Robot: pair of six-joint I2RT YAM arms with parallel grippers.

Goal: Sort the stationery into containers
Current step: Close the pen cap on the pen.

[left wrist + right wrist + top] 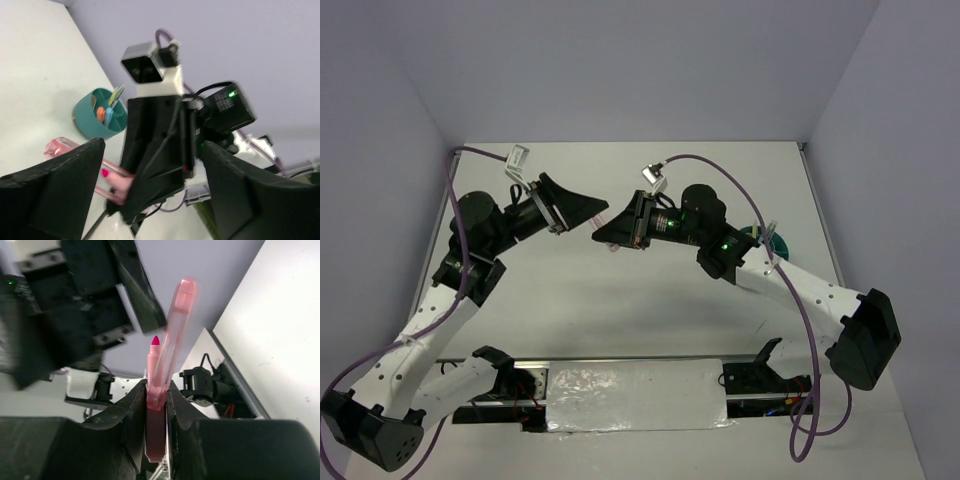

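My right gripper (156,396) is shut on a pink highlighter (155,432), held in the air; its magenta tip (155,341) is bare and a clear pink cap (178,310) stands off beside it. In the top view the right gripper (604,234) faces my left gripper (598,209) over the table's middle, almost touching. The left gripper (150,200) is open and empty, its jaws either side of the right gripper, with the highlighter (75,150) just beyond. The round teal cup (97,116) holds a few small items; it shows behind the right arm in the top view (777,243).
Purple cables (710,165) loop from both wrists. A strip of white sheet (635,395) lies along the near edge between the arm bases. Pale walls close the table on three sides.
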